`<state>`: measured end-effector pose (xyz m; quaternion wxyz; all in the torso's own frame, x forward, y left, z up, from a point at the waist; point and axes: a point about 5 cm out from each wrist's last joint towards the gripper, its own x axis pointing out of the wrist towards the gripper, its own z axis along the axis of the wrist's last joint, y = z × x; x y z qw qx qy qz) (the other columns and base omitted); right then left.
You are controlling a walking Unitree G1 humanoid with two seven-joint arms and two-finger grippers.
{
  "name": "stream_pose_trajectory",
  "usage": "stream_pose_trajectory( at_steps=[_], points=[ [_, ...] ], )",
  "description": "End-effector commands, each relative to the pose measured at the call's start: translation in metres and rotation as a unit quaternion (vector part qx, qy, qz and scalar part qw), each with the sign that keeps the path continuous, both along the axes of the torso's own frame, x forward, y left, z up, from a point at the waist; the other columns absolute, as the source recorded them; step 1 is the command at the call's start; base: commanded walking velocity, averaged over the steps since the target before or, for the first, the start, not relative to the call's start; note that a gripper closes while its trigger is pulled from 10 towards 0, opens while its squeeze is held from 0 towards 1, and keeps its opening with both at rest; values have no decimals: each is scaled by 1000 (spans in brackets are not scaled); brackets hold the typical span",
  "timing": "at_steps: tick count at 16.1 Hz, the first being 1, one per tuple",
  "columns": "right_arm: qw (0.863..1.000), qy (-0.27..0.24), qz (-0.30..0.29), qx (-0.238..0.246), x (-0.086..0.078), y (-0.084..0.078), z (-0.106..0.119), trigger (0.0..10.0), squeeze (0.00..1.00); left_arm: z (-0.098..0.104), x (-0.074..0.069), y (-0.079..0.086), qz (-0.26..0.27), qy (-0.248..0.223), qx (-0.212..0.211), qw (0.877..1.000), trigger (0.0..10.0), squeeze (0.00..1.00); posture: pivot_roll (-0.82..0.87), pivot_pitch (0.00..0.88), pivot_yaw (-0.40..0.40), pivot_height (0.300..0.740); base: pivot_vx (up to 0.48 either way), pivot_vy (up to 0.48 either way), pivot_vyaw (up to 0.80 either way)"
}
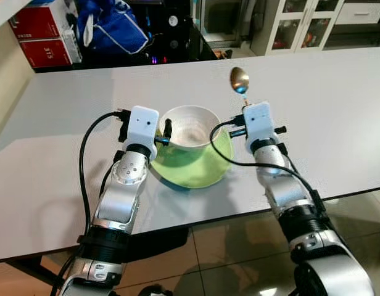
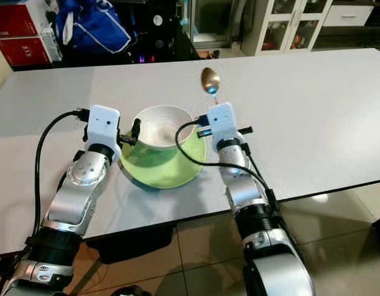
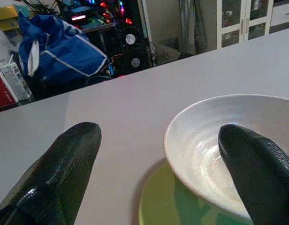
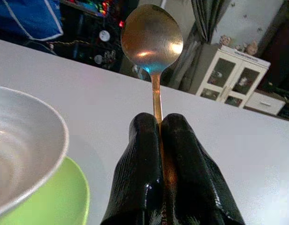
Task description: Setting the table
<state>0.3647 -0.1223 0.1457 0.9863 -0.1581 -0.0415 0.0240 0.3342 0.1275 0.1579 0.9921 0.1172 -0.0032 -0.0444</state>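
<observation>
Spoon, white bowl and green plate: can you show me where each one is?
spoon (image 4: 152,38), right wrist view, on its shiny round end.
white bowl (image 1: 189,126), left eye view, on its inside.
green plate (image 1: 202,165), left eye view, on its bare front rim.

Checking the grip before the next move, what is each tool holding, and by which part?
The right tool pinches a spoon by its handle, bowl end up. The left tool is open astride the white bowl's rim, holding nothing.
</observation>
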Motion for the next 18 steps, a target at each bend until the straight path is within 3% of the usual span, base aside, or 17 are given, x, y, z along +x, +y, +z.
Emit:
stream_pose_trajectory(
  at_steps=[1, 3, 6, 7, 11, 14, 18],
  points=[
    [1000, 3, -9, 9, 3, -3, 3, 10000, 0, 2, -2, 0, 2, -4, 2, 1000, 10000, 0, 109, 0, 15, 740, 0, 0, 0],
    [1000, 11, 1, 3, 7, -2, 6, 10000, 0, 3, -2, 1, 4, -4, 1, 1000, 10000, 0, 113, 0, 13, 740, 0, 0, 0],
    [990, 77, 109, -43, 12, 13, 10, 10000, 0, 4, -3, 1, 6, -3, -1, 1000, 10000, 0, 108, 0, 11, 740, 0, 0, 0],
    [988, 83, 118, -52, 12, 13, 10, 10000, 0, 5, -3, 1, 6, -3, -1, 1000, 10000, 0, 108, 0, 11, 740, 0, 0, 0],
    [974, 140, 160, -79, 15, -2, 18, 10000, 0, 7, -2, -1, 7, -3, -7, 1000, 10000, 0, 98, 0, 1, 740, 0, 0, 0],
    [959, 208, 156, -111, 18, -22, 1, 10000, 0, 8, 0, -2, 8, -4, -10, 1000, 10000, 0, 98, 0, -7, 740, 0, 0, 0],
    [923, 282, 197, -173, 14, -29, -19, 10000, 0, 10, 2, -3, 11, -7, -12, 1000, 10000, 0, 92, 0, -30, 740, 0, 0, 0]
  ],
)
